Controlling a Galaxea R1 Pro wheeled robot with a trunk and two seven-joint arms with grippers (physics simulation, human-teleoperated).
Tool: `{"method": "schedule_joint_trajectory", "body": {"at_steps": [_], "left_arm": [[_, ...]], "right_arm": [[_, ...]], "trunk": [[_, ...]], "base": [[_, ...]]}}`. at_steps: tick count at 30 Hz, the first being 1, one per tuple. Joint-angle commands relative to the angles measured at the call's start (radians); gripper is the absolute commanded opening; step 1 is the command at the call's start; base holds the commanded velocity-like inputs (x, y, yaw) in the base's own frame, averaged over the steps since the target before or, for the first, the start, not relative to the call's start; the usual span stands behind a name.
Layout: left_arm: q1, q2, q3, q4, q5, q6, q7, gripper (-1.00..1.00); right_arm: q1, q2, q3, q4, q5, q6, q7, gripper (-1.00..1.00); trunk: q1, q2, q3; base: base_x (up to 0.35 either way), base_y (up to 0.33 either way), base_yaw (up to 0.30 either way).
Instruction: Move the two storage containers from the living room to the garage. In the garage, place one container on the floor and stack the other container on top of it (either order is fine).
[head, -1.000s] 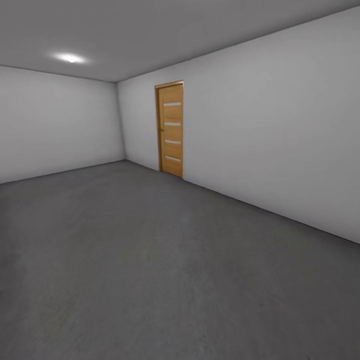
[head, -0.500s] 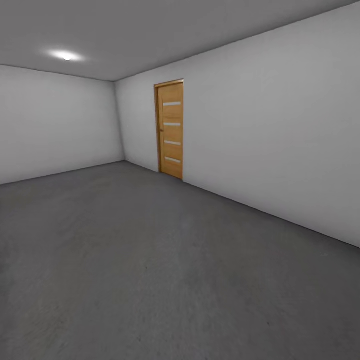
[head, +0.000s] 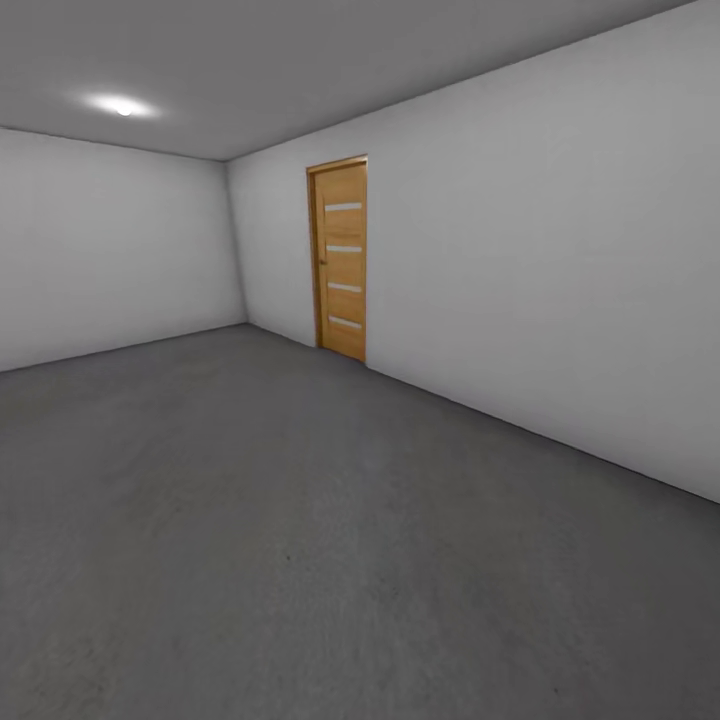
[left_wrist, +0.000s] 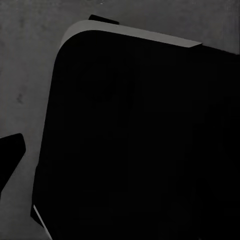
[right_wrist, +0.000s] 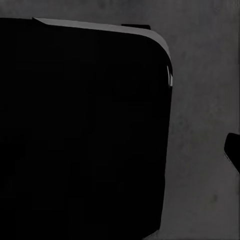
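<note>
I am in the garage, a bare room with plain white-grey walls (head: 560, 260) and a dark grey concrete floor (head: 300, 520). The two storage containers are out of view. In the left wrist view a big black rounded body (left_wrist: 140, 140) of the robot hangs over the speckled floor (left_wrist: 25, 60), with a dark sliver (left_wrist: 10, 155) at the frame's edge. The right wrist view has the same black body (right_wrist: 80, 130) over the floor (right_wrist: 200, 100) and a dark tip (right_wrist: 233, 150) at the edge. Whether either gripper is open or shut is unclear.
A wooden door (head: 342, 258) with four pale horizontal panes stands shut in the right-hand wall, near the far corner. A ceiling light (head: 122, 105) glows at the upper left. The concrete floor stretches wide between me and the far wall (head: 110, 250).
The whole head view has shifted slightly: the door looks a little larger and the ceiling light has slid left and up. That is camera motion; nothing in the room has moved.
</note>
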Motion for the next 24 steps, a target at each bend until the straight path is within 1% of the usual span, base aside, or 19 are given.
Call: {"method": "schedule_joint_trajectory", "body": {"at_steps": [1,6,8,24], "left_arm": [[0.000,0.000,0.002,0.000,0.005,-0.002,0.000,1.00],[0.000,0.000,0.002,0.000,0.005,-0.003,0.000,1.00],[0.000,0.000,0.002,0.000,0.004,-0.003,0.000,1.00],[0.000,0.000,0.003,0.000,0.003,-0.004,0.000,1.00]], "right_arm": [[0.000,0.001,0.001,0.000,0.001,-0.003,-0.001,1.00],[0.000,0.000,0.001,0.001,0.000,-0.002,-0.002,1.00],[0.000,-0.001,0.001,0.001,-0.001,-0.003,-0.002,1.00],[0.000,0.000,-0.001,0.001,-0.005,-0.011,-0.004,1.00]], "trunk": [[0.001,0.000,-0.001],[0.001,0.000,-0.001],[0.001,0.000,-0.001],[0.001,0.000,-0.001]], "base": [[0.322,0.000,0.000],[0.322,0.000,0.010],[0.322,0.000,0.172],[0.322,0.000,0.266]]}}
